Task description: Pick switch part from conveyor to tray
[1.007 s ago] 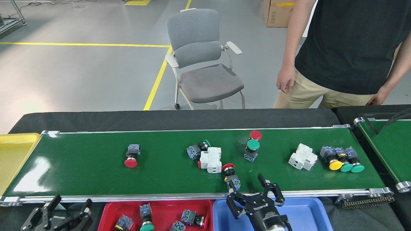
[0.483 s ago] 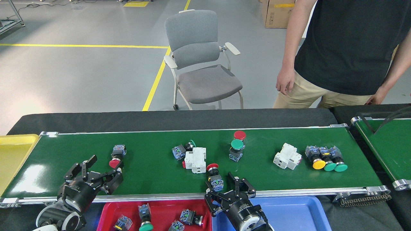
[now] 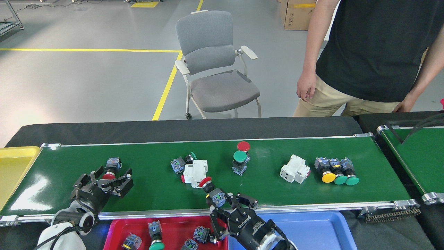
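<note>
The conveyor [image 3: 156,194] is a wide dark-green belt with silver rails, carrying several switch parts. My left gripper [image 3: 108,180] is open low over the belt's left part. A red-capped switch [image 3: 110,171] sits between its spread fingers [image 3: 125,181]. My right gripper [image 3: 230,207] is open at the belt's near rail. A second red-capped switch [image 3: 212,191] lies just off its left fingertip, its blue-grey body nearest. Below the near rail are a red tray [image 3: 173,222] holding several switches and a blue tray [image 3: 312,225].
Also on the belt are two white breakers [image 3: 195,171] [image 3: 295,169], a green-capped switch [image 3: 239,160], a red-capped one behind it and a row of three switches [image 3: 336,171]. A yellow tray [image 3: 14,163] lies left, a second belt [image 3: 416,152] right. A person [image 3: 374,52] stands beyond.
Every part on the belt has drifted left. My left gripper came down over the belt and reached around the left red-capped switch. My right gripper shifted left, following the other red-capped switch.
</note>
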Robot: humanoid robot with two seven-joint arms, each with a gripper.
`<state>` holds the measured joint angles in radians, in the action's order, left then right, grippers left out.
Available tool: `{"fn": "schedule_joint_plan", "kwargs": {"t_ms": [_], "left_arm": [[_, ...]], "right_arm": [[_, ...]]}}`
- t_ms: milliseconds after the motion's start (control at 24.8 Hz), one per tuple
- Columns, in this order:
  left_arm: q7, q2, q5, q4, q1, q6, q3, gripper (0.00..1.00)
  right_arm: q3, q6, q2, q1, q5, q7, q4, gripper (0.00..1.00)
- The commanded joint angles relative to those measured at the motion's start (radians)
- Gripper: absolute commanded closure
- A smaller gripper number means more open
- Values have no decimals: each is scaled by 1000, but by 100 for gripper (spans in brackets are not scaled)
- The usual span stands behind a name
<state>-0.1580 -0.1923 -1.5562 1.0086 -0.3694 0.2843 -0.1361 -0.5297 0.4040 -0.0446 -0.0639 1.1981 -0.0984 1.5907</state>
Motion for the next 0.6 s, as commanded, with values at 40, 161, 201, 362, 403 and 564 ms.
{"fn": "schedule_joint_plan", "kwargs": {"t_ms": [40, 161, 201, 362, 403, 564], "left_arm": [[113, -27, 5, -61, -42, -70, 26, 54], [153, -32, 27, -84, -40, -30, 23, 91], [169, -32, 33, -81, -37, -1, 21, 94], [189, -36, 33, -10, 1, 81, 23, 97], [189, -45, 33, 42, 33, 122, 16, 97], [178, -76, 79, 347, 245, 360, -8, 93]], "right_arm": [[5, 214, -3, 35, -18, -3, 40, 36], [5, 216, 0, 52, -20, -44, 40, 0], [5, 213, 2, 52, -20, -44, 38, 0], [86, 194, 12, 53, -23, -46, 40, 0], [125, 159, 31, 53, -22, -46, 43, 0], [244, -133, 71, 47, -17, -43, 45, 1]]}}
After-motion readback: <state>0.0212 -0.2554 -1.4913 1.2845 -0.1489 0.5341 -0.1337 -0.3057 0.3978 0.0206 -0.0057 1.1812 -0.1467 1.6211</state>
